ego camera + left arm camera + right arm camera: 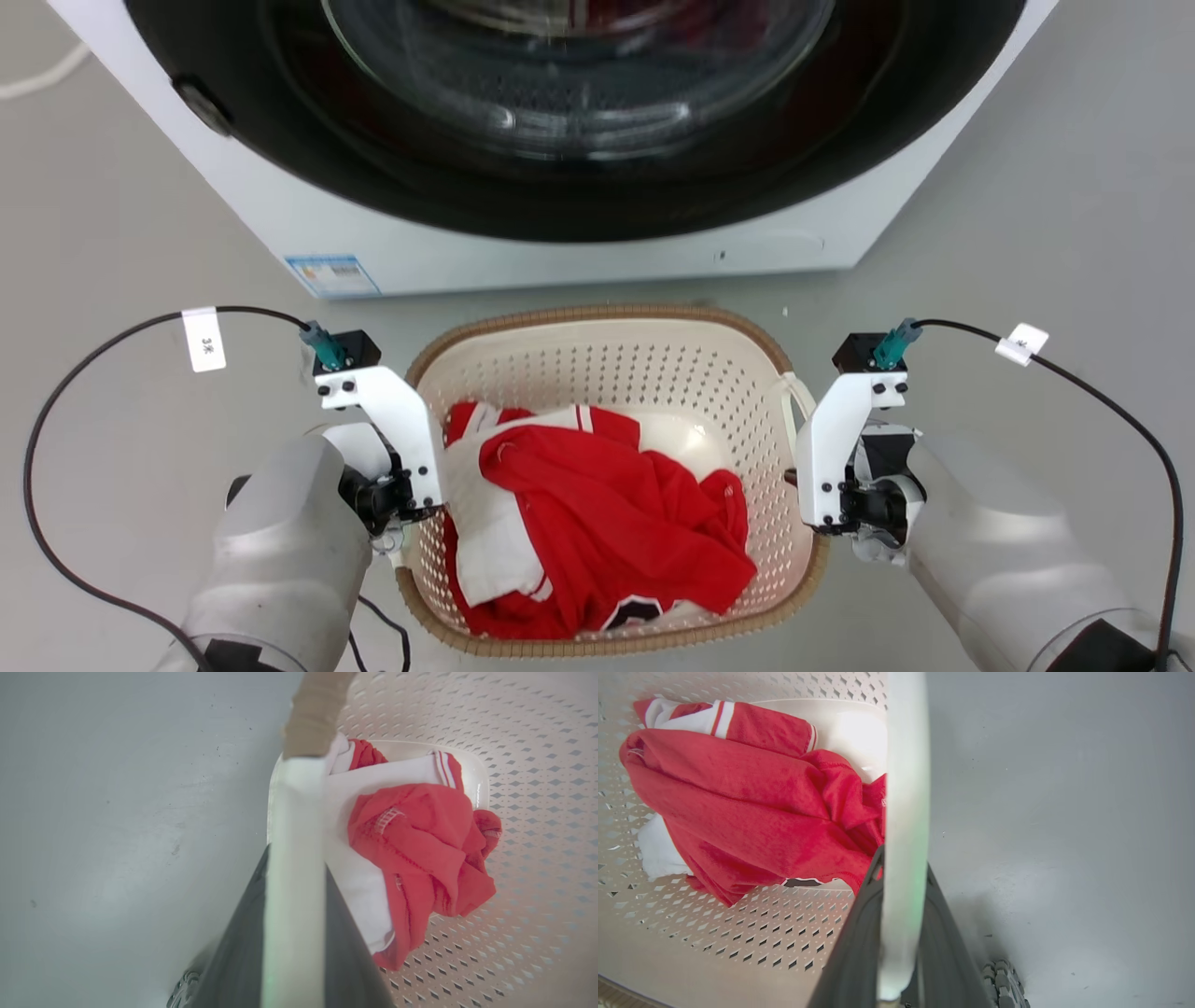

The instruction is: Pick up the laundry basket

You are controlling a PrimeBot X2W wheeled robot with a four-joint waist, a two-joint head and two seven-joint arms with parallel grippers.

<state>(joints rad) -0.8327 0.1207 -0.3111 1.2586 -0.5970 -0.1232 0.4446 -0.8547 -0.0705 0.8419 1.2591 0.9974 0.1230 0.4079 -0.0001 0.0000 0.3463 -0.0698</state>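
Note:
The laundry basket [607,315], cream with perforated walls and a brown woven-look rim, sits just in front of me and holds a crumpled red and white garment [607,523]. My left gripper [403,509] is at its left side; in the left wrist view the dark fingers [238,933] are shut on the white side handle [299,802]. My right gripper [845,518] is at the right side, where its fingers [852,942] clamp the other white handle [906,788]. The garment [420,835] [738,802] lies against the basket wall [537,742]. Whether the basket rests on the floor cannot be told.
A white front-loading washing machine [467,252] with a dark round glass door [579,56] stands right behind the basket. Grey floor [1027,233] lies on both sides. Black cables [56,401] [1120,411] loop out from each wrist.

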